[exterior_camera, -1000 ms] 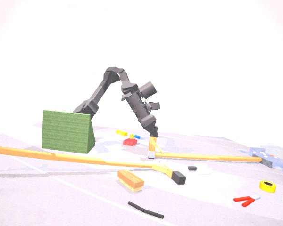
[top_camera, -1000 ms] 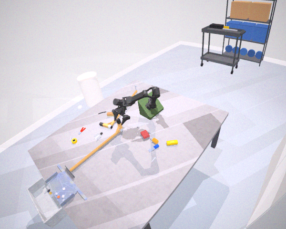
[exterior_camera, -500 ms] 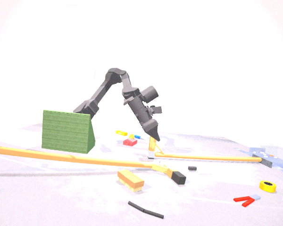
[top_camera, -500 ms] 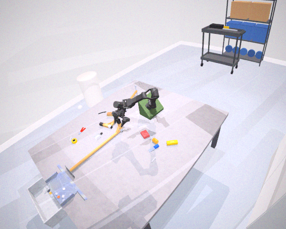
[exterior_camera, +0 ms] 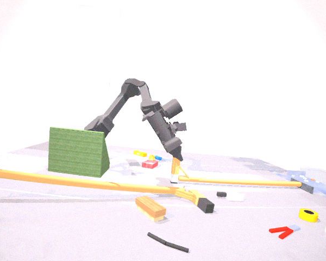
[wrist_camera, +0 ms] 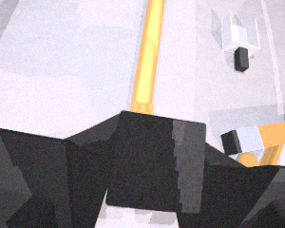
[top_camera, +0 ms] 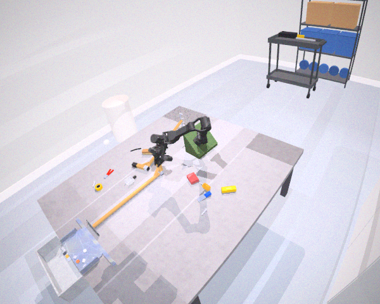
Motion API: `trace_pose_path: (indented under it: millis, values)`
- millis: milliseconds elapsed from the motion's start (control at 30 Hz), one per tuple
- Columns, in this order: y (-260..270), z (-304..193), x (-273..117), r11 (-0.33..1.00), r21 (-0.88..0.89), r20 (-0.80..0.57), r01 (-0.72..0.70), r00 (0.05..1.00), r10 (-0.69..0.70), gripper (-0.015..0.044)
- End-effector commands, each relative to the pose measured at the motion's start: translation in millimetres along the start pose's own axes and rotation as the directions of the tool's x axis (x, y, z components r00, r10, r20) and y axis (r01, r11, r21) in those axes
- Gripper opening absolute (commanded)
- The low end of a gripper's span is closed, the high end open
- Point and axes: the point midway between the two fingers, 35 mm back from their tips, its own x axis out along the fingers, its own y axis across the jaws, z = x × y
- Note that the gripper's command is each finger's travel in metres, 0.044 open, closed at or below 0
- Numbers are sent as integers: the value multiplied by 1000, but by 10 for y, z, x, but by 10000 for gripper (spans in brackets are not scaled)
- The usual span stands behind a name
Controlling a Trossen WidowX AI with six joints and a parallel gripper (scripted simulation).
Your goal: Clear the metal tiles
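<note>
The long scraper (top_camera: 126,200) (exterior_camera: 242,182) (wrist_camera: 148,57) lies on the table, its orange pole running toward the bench plate and its upright, black-topped handle at the near end. My gripper (top_camera: 158,161) (exterior_camera: 177,157) (wrist_camera: 145,124) is shut on that upright handle, with the black top between the fingers. The dark blade (top_camera: 92,228) (exterior_camera: 301,186) rests just before the bluish steel plate (top_camera: 97,246). Several small tiles, white (top_camera: 84,251) and orange (top_camera: 77,261) among them, lie on the plate. A dark and a yellow one sit near its far edge; whether on it is unclear. The pale catch box (top_camera: 61,273) adjoins that edge.
A second orange-poled tool (exterior_camera: 73,181) lies beside the handle. Near it are a wooden brush (exterior_camera: 150,208), black rod (exterior_camera: 165,242), white clip-like piece (wrist_camera: 238,35), red pliers (exterior_camera: 282,230) and yellow tape (exterior_camera: 308,215). A red block (top_camera: 192,178) and yellow block (top_camera: 228,189) lie opposite. The green base block (exterior_camera: 76,151) stands behind.
</note>
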Motion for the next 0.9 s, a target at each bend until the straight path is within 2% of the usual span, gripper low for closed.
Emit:
trace_pose_path:
  millis: [0,67,100,867]
  values:
    - [5,6,-1,1000,-4,1,-2,1000,2,59]
    - [5,6,-2,1000,-4,1,-2,1000,2,6]
    - [4,7,-4,1000,-4,0,-2,1000,2,0]
    - [219,31,-18,1000,1,-5,1,1000,-1,0]
